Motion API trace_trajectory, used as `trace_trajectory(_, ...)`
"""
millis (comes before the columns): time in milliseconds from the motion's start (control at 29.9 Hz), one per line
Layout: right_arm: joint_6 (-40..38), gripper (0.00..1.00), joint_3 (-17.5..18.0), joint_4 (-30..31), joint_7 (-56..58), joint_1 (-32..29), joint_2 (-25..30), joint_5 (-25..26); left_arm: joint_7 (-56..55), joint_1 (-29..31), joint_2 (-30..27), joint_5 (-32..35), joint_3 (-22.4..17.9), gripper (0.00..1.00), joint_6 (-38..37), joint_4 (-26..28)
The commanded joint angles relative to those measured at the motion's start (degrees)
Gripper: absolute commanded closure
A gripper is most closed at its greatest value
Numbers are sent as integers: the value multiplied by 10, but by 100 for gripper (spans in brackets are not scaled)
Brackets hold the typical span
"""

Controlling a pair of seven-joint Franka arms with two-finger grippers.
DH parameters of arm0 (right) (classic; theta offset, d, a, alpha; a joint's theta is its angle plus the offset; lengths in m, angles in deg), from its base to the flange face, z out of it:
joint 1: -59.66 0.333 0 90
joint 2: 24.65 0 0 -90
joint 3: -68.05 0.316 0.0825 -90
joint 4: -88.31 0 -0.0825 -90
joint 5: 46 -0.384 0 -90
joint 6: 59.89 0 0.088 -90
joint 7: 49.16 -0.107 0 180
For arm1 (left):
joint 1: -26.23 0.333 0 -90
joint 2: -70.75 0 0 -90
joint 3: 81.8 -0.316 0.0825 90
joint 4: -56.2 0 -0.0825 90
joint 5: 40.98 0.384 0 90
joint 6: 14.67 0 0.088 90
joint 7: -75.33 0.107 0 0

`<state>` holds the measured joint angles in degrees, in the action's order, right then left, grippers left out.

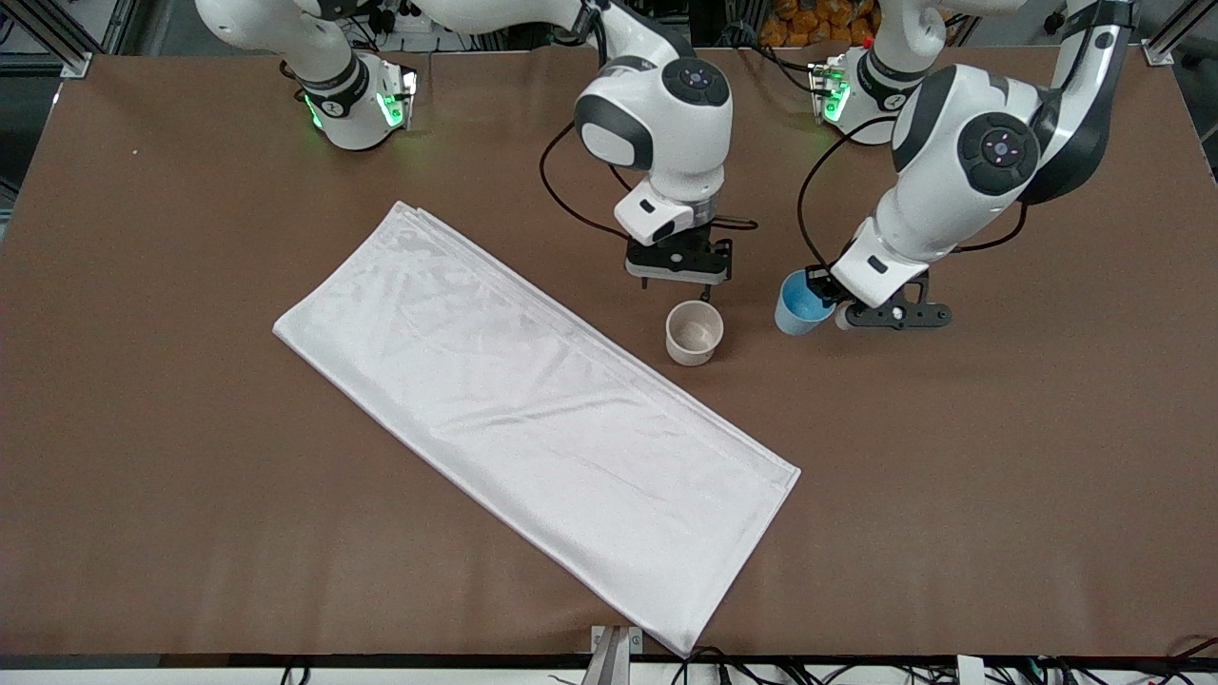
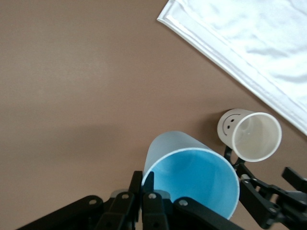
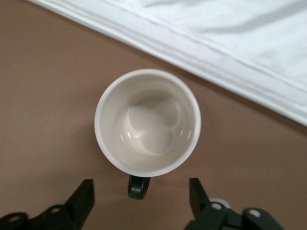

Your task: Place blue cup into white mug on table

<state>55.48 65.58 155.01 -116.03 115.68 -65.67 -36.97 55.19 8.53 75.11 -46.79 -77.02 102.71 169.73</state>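
Note:
The blue cup [image 1: 802, 303] is tilted, with its rim pinched in my left gripper [image 1: 826, 301]. It hangs well above the table [image 1: 999, 457], beside the white mug [image 1: 694, 333] toward the left arm's end. In the left wrist view the fingers [image 2: 140, 181] are shut on the cup's [image 2: 192, 177] wall, and the mug [image 2: 249, 135] stands upright past it. My right gripper [image 1: 677, 276] is open and empty, well above the table close to the mug. In the right wrist view [image 3: 141, 196] its jaws stand either side of the mug's [image 3: 147, 122] black handle [image 3: 139, 187] without touching it.
A long white folded cloth [image 1: 533, 419] lies diagonally on the table next to the mug, toward the right arm's end and the front camera. It also shows in the left wrist view [image 2: 249, 43] and the right wrist view [image 3: 230, 33].

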Motion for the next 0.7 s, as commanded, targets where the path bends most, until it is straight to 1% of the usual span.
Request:
trace_trajectory(0,-63,0,9,19,60,-34,70,-4,-32,-18,35,-11,1,100,-6,-42)
trace_trajectory(100,-99,0,8,19,112,-57,102,-22,-43,-27,48,-11,1,100,-6,-53)
trace_trajectory(267,-162,0,8,19,189,-104,159,-47,-64,-42,54,-11,1,100,-6,-65)
trace_trajectory(401,-203,0,7,19,233,-142,197,-52,-89,-59,61,-11,1,100,-6,-72)
trace_trajectory(535,-242,0,6,19,270,-182,229,-68,-115,-80,72,-11,1,100,-1,-72)
trace_trajectory(668,-284,0,5,20,303,-220,258,-69,-130,-94,79,-11,1,100,3,-72)
